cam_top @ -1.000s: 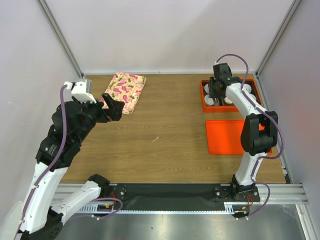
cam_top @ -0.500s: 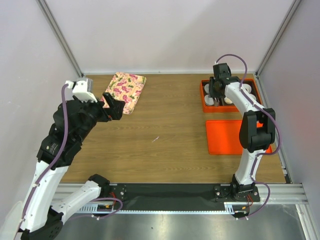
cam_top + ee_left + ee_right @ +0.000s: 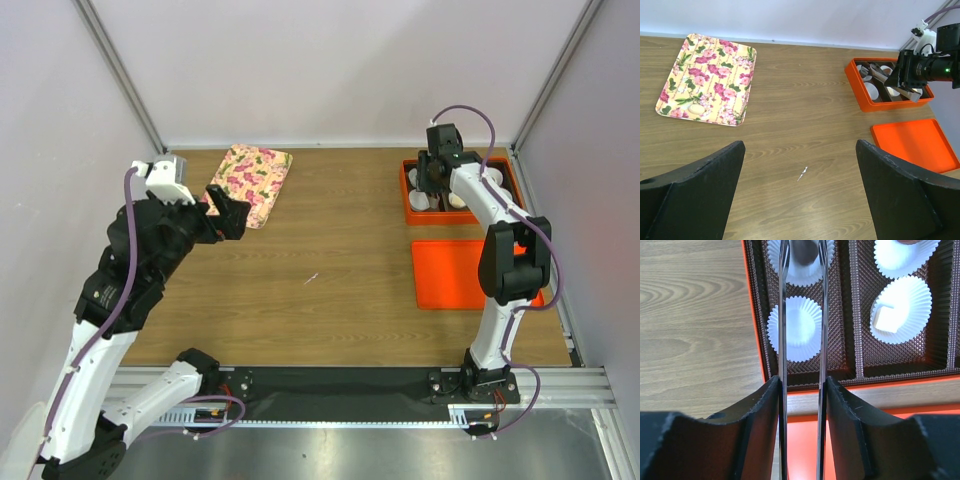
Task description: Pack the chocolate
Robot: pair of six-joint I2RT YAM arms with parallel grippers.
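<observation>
Orange box [image 3: 856,92] of paper cups [image 3: 800,327] under right claw [image 3: 804,247], grip unclear, left claw [image 3: 800,147] spread, floral tray [image 3: 707,80] nearby

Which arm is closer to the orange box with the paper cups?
Right. The right gripper hangs directly over the box, above its cups. The left gripper is far across the table, near the floral tray.

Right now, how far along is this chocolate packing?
Done: one white fluted paper cup in the orange rectangular box holds a pale piece. In hand: metal tongs between the fingers of the right gripper. Left: an empty cup, and the flat orange lid, still off.
</observation>
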